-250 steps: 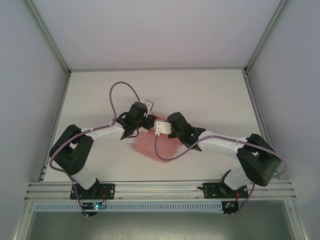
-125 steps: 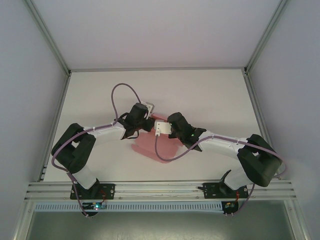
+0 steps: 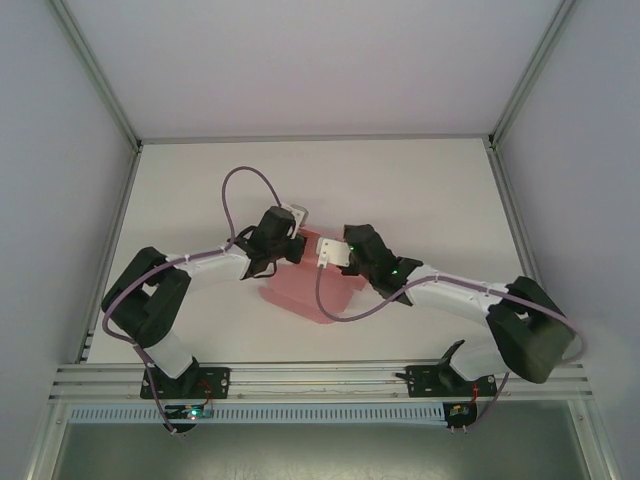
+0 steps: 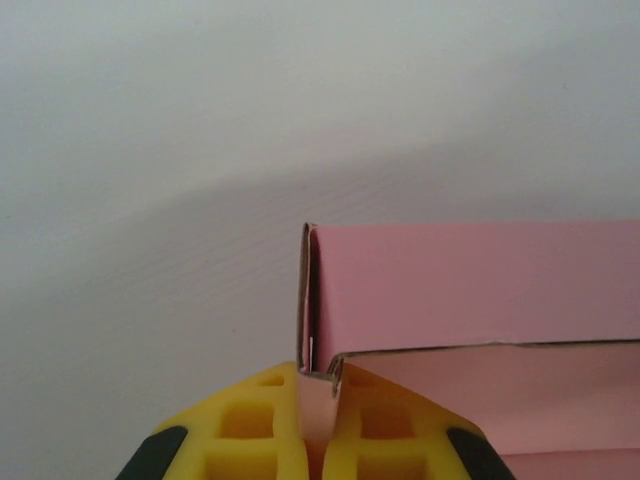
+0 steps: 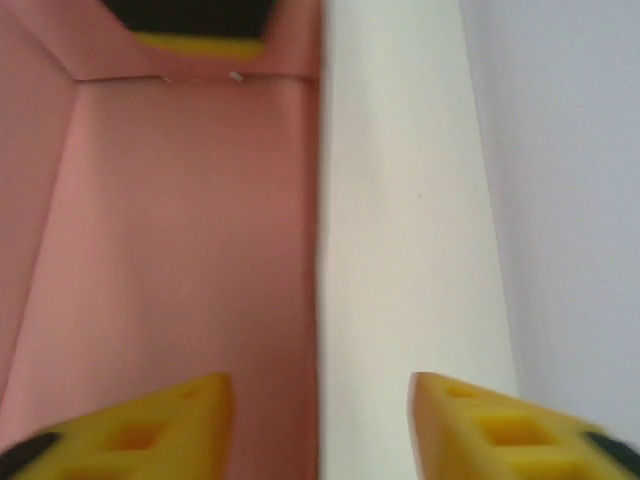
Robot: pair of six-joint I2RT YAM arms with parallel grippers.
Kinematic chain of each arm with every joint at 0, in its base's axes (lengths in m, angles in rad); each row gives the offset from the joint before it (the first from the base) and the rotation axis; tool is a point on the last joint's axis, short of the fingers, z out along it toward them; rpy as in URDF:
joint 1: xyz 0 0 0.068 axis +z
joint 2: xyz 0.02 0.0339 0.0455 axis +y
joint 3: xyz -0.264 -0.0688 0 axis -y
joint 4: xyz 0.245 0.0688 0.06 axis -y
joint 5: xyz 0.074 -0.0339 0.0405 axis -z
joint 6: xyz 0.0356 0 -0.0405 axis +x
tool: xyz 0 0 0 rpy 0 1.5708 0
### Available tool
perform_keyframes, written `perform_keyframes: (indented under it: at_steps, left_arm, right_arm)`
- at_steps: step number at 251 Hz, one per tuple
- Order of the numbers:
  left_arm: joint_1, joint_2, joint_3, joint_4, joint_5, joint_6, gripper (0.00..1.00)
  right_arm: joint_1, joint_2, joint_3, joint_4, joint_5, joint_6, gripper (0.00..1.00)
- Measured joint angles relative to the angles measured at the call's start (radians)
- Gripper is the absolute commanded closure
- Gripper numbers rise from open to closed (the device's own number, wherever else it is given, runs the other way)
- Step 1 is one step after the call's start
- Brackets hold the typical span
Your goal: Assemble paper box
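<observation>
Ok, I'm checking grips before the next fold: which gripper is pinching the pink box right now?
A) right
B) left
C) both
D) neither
B: in the left wrist view the left gripper is shut on a thin edge of the box, while the right gripper stands open.

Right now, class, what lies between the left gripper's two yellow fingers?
A thin flap of the paper box, at its corner, is pinched between the left gripper and its fingers; the left wrist view shows it.
</observation>
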Motion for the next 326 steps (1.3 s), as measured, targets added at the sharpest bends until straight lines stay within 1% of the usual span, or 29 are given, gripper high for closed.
perform_keyframes:
  at_steps: [27, 58, 76, 96, 116, 137, 156, 192, 218, 269, 326]
  left_arm:
    - [0.003, -0.037, -0.028, -0.001, -0.04, -0.001, 1.0]
    - [0.003, -0.091, -0.046, 0.003, -0.077, 0.0, 1.0]
    - [0.003, -0.126, -0.058, 0.008, -0.097, 0.004, 1.0]
    - [0.003, -0.159, -0.07, 0.02, -0.115, 0.011, 1.0]
    - [0.003, -0.19, -0.082, 0.032, -0.131, 0.014, 1.0]
    - [0.003, -0.22, -0.095, 0.039, -0.143, 0.015, 1.0]
    - [0.003, -0.241, -0.1, 0.043, -0.146, 0.015, 1.0]
    - [0.003, -0.261, -0.102, 0.048, -0.147, 0.015, 1.0]
    - [0.003, -0.265, -0.102, 0.048, -0.147, 0.015, 1.0]
    - [0.003, -0.27, -0.111, 0.05, -0.144, 0.014, 1.0]
    - [0.003, -0.282, -0.112, 0.051, -0.143, 0.014, 1.0]
  right_arm:
    - [-0.036, -0.116, -0.034, 0.004, -0.041, 0.064, 0.02]
    - [-0.092, -0.287, -0.057, 0.014, -0.13, 0.172, 0.02]
    - [-0.154, -0.382, -0.06, 0.034, -0.172, 0.267, 0.02]
    - [-0.253, -0.459, -0.06, 0.06, -0.193, 0.399, 0.02]
    - [-0.357, -0.492, -0.056, 0.057, -0.202, 0.523, 0.02]
    - [-0.457, -0.486, -0.053, 0.036, -0.247, 0.623, 0.02]
    - [-0.499, -0.457, -0.053, 0.017, -0.309, 0.684, 0.02]
    - [-0.501, -0.371, -0.052, -0.001, -0.467, 0.743, 0.02]
    - [-0.492, -0.319, -0.04, -0.012, -0.536, 0.762, 0.02]
    - [-0.462, -0.261, 0.014, -0.043, -0.597, 0.758, 0.02]
    - [-0.413, -0.187, 0.048, -0.112, -0.615, 0.727, 0.02]
